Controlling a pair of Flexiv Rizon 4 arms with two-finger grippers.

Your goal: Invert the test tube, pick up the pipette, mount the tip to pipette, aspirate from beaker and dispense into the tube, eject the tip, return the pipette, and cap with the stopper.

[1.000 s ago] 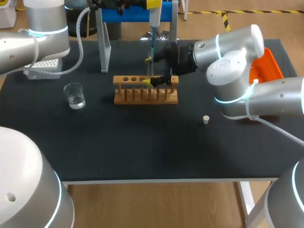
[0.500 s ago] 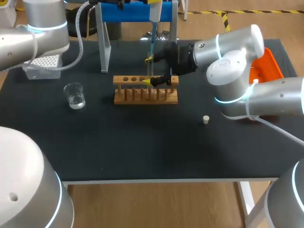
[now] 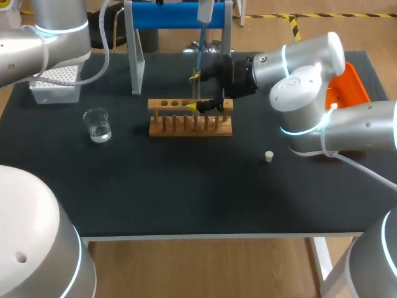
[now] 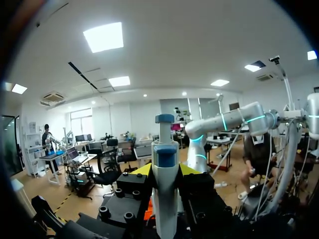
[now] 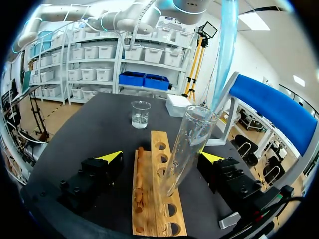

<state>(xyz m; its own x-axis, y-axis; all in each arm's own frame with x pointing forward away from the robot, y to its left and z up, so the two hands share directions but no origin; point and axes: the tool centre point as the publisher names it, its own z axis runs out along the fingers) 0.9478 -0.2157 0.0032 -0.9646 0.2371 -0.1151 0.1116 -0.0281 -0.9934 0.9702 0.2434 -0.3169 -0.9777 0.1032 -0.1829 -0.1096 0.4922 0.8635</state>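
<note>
the left gripper (image 4: 164, 171) pinched the white-and-blue pipette (image 4: 165, 199) upright, its clear bluish tip (image 5: 225, 50) pointing down near the mouth of the tilted glass test tube (image 5: 188, 144) in the wooden rack (image 5: 149, 214), between the spread right gripper (image 5: 162, 157).

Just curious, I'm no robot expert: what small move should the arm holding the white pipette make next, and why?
Probably keep raising the white blue-banded pipette in the left claw: its pale blue tip has been climbing and hangs above the clear glass test tube, so dispensing looks finished.
</note>
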